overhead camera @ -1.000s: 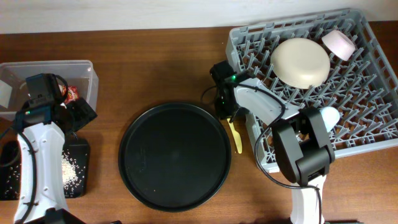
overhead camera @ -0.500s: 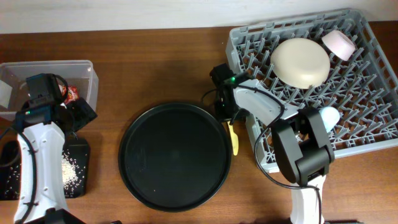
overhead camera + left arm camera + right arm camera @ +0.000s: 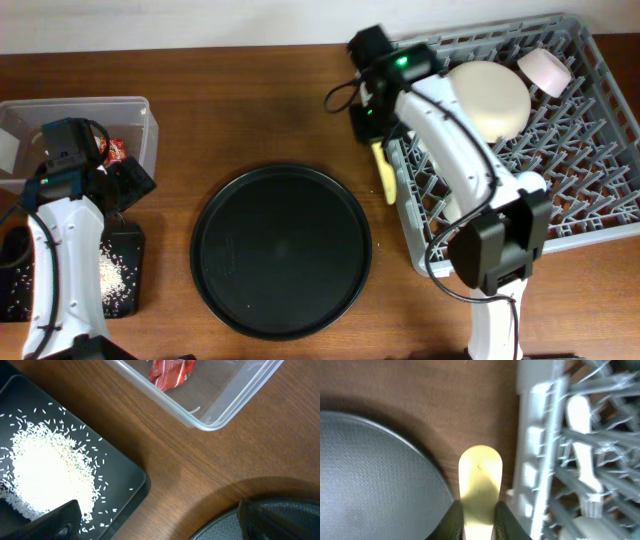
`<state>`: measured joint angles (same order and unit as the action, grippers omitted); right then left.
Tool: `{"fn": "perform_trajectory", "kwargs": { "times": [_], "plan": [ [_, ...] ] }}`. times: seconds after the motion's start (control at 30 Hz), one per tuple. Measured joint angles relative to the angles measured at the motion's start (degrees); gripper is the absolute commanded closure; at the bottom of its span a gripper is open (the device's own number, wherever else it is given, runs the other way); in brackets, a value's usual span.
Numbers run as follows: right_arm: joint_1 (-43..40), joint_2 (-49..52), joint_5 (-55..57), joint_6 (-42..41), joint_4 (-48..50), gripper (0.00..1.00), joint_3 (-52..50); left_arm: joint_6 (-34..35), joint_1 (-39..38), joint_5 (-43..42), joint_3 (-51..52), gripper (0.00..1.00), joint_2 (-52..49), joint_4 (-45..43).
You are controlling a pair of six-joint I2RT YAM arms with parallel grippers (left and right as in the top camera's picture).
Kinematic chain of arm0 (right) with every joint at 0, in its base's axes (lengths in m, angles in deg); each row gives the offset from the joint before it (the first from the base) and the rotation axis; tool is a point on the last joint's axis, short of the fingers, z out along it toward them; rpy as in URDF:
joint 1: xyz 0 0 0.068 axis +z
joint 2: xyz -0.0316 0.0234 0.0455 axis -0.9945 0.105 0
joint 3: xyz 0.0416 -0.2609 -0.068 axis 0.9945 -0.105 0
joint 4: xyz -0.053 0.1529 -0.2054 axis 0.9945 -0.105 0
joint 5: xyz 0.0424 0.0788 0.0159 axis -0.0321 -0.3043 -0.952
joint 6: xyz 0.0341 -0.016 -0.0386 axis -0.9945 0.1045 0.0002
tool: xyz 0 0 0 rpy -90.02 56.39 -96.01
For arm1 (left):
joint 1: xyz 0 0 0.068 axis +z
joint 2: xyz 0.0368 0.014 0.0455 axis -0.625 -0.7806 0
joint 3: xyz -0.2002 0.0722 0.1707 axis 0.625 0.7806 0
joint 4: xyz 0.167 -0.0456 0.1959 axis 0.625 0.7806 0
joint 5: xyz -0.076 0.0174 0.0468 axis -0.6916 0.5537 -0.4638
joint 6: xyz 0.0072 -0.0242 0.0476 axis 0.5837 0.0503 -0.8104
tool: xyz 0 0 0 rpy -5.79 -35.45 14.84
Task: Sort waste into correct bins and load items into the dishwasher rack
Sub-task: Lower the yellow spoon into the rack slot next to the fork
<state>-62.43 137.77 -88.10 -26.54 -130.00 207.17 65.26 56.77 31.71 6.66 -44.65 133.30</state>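
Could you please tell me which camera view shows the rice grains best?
The left wrist view: the rice lies close up, a dense heap with stray grains scattered across the black tray. The overhead view shows it only as pale speckles in that tray. The right wrist view does not show it.

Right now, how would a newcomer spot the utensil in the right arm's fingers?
Find the big grey rack on the table's right side, then its left edge, facing the round black tray. There the right fingers pinch a pale yellow utensil: slim, round-ended, the only yellow thing in view.
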Motion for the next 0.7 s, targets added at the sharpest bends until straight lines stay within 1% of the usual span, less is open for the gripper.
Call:
{"fn": "perform_trajectory", "kwargs": {
  "times": [0.1, 0.13, 0.27, 0.37, 0.5, 0.53, 0.67, 0.7],
  "plan": [
    [-5.46, 0.00, -0.04, 4.24, -0.46, 0.84, 2.03, 0.00, 0.00, 0.00, 0.00, 0.01, 0.00, -0.04],
    [-10.75, 0.00, 0.22, 6.78, -0.37, 0.84, 2.03, 0.00, 0.00, 0.00, 0.00, 0.01, 0.00, -0.02],
    [-16.55, 0.02, 0.20, 13.09, 1.36, 0.83, 2.03, 0.00, 0.00, 0.00, 0.00, 0.01, 0.00, -0.02],
    [-17.38, 0.11, 0.17, 16.65, 1.86, 0.84, 2.03, 0.00, 0.00, 0.00, 0.00, 0.01, 0.00, -0.02],
    [-17.38, 2.12, 0.17, 18.60, 2.01, 0.83, 2.03, 0.00, 0.00, 0.00, -0.02, 0.01, 0.00, -0.02],
    [-17.38, 2.80, 0.15, 18.69, 2.01, 0.80, 2.03, 0.00, 0.00, 0.00, 0.00, 0.01, 0.00, -0.02],
    [-17.38, 5.51, -1.77, 18.93, 2.43, 0.79, 2.03, 0.00, 0.00, 0.00, 0.00, 0.01, 0.00, -0.02],
    [-17.38, 5.73, -2.01, 18.93, 2.47, 0.77, 2.03, 0.00, 0.00, 0.00, 0.00, 0.01, 0.00, -0.02]
  ]
}}
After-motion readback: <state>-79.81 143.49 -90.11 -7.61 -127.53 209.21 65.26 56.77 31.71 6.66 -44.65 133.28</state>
